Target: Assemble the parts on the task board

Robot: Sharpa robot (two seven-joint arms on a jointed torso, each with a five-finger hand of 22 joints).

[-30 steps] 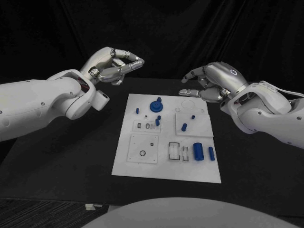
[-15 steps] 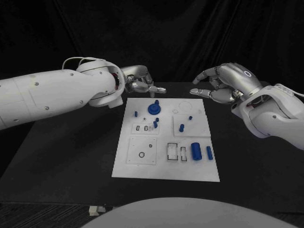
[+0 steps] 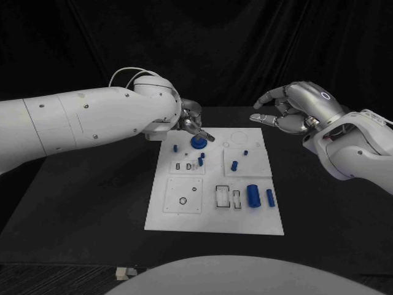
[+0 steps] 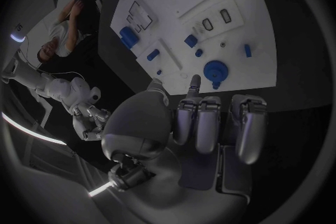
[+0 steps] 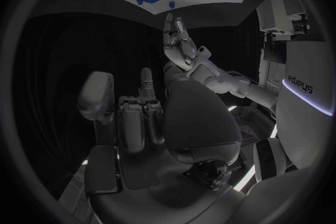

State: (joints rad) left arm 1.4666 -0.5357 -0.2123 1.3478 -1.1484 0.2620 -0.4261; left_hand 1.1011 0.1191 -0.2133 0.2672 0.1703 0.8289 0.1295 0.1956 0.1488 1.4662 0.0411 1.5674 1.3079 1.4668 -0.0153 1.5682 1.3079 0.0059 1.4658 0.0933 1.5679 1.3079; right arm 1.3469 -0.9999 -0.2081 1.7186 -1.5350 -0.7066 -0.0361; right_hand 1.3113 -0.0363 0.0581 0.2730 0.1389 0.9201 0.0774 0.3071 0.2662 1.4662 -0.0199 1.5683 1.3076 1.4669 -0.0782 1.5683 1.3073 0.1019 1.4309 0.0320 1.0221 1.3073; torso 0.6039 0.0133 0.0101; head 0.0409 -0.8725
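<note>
Since the earlier frames, the left hand [image 3: 193, 125] has swung from well behind the task board [image 3: 216, 216] down to its far edge, and the left arm [image 3: 81, 123] now reaches further across the worktop [image 3: 72, 203]. Its fingers [image 4: 198, 123] are extended and slightly apart, holding nothing; the fingertips hover well above the large round blue part [image 3: 198, 142] at the board's far end, not touching it. The right hand [image 3: 292, 109] has stayed near the far right corner of the board, raised above the worktop, fingers curled loosely but apart, holding nothing.

Relative to the task board, the parts lie as follows. The round blue part with its small peg stands near the far edge, left of centre. A small blue peg [image 3: 176, 147] sits toward the left edge, beside the round part. Another small peg [image 3: 234, 165] stands on the right-hand raised plate. A thick blue cylinder [image 3: 255, 196] and a thinner one [image 3: 271, 197] lie side by side near the right edge, toward the near end.
</note>
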